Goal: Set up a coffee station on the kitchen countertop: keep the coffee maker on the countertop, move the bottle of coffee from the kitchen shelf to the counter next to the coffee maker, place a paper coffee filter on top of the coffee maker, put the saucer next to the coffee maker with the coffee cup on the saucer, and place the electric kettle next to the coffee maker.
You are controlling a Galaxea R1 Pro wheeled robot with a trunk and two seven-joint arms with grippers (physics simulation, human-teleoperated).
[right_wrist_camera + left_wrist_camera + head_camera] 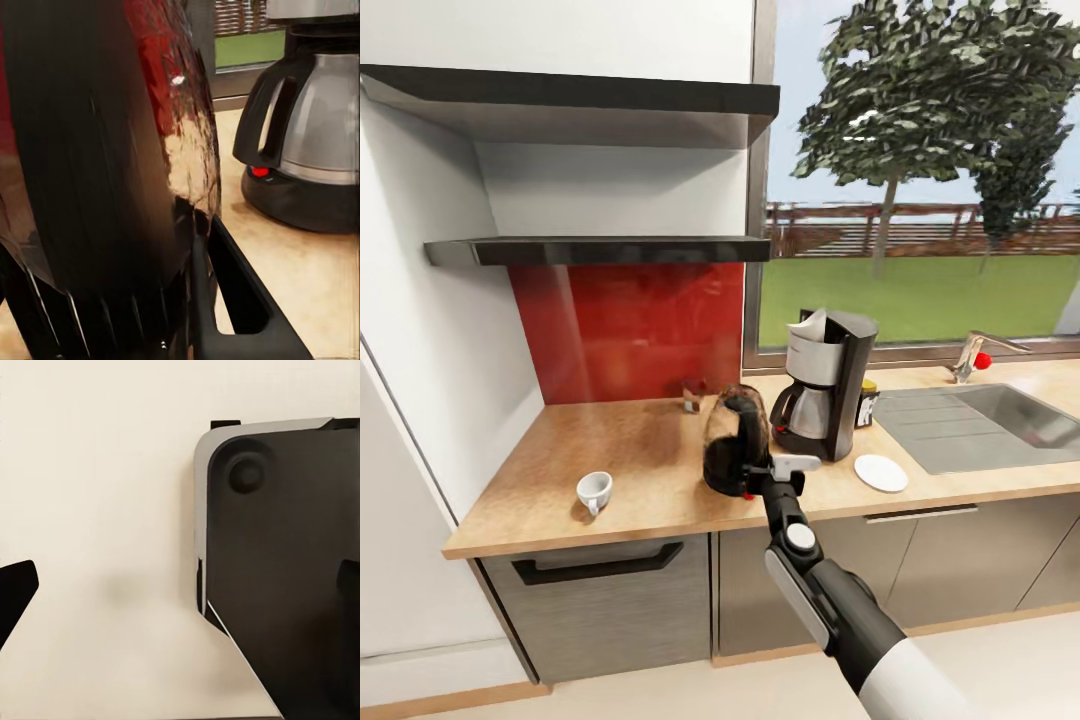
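On the kitchen countertop the coffee maker stands near the window, with the paper coffee filter on its top. The bottle of coffee peeks out just behind its right side. The saucer lies bare in front of it to the right. The coffee cup sits far to the left, near the front edge. My right gripper is shut on the black handle of the electric kettle, slightly tilted just left of the coffee maker. The kettle looms close in the right wrist view. My left gripper is open, holding nothing.
A steel sink with a faucet is set into the counter at the right. A small brown object stands by the red backsplash. Two dark shelves hang above the counter's left half. Grey drawer fronts lie below.
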